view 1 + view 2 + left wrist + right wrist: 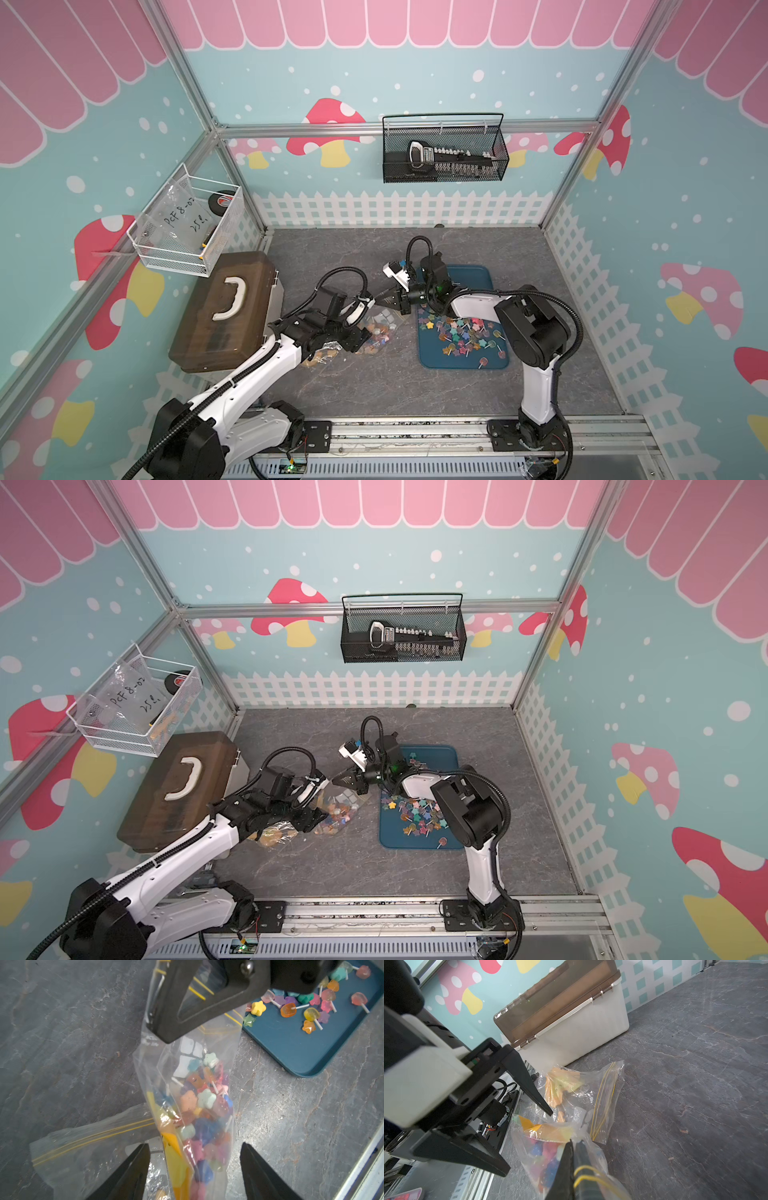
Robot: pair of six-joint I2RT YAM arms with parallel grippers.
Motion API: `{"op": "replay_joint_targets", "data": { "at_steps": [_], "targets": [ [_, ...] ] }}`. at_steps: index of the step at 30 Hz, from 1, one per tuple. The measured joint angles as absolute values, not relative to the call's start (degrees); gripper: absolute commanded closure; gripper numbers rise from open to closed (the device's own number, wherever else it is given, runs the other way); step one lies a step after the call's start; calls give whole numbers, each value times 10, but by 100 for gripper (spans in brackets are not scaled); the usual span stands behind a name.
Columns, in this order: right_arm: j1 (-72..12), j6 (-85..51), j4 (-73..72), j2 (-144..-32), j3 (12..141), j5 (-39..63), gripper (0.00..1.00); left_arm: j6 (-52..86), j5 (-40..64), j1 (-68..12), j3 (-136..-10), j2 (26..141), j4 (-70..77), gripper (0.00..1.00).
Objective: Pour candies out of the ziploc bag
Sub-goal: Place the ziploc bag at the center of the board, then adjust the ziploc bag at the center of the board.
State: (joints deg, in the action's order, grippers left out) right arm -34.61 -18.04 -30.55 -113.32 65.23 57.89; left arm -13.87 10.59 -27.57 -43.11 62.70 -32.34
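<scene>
The ziploc bag [193, 1105] lies slumped near the middle of the surface [374, 395], just beside the edge of the blue tray [478, 274] that faces the left arm. The right hand [575, 1141] is pinched tight on the bag's mouth end, at the yellow zip lines. The left hand [195, 1145] stands wide, one finger on either side of the bag's full bottom end, touching neither side as far as the wrist view shows. Many candies [204, 1101] are packed in the bag's lower part. More candies [461, 332] lie scattered on the tray, so the pour looks partly done.

The film is thin, limp and slick. The weight sits with the loose lollipops, which will likely shift as the bag tilts. A grip on a bottom corner or seam looks better than one on the bulge, where the hard sweets would roll from under the fingers. Sticks may catch in folds at the mouth. A second bag [583, 1086] with orange contents lies nearby, toward the storage box [224, 307].
</scene>
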Motion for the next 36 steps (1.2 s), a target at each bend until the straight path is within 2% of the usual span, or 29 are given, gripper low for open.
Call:
{"op": "replay_joint_targets", "data": {
  "at_steps": [6,11,18,23,26,32,36],
  "targets": [
    [-346,-180,-306,-1133,652,579,100,-138,75,-277,-486,600,-389,24],
    [-346,-178,-306,-1133,652,578,100,-162,68,-283,-527,625,-474,22],
    [-346,-176,-307,-1133,652,577,100,-186,43,-316,-521,678,-540,20],
    [-346,-175,-309,-1131,648,575,100,-187,25,-316,-508,697,-529,23],
    [-346,-173,-309,-1129,644,574,100,-185,18,-316,-505,716,-519,34],
    [-346,-168,-309,-1123,637,573,100,-185,15,-316,-505,721,-507,70],
    [-346,-167,-309,-1120,637,572,100,-187,20,-316,-506,721,-509,89]
  ]
}}
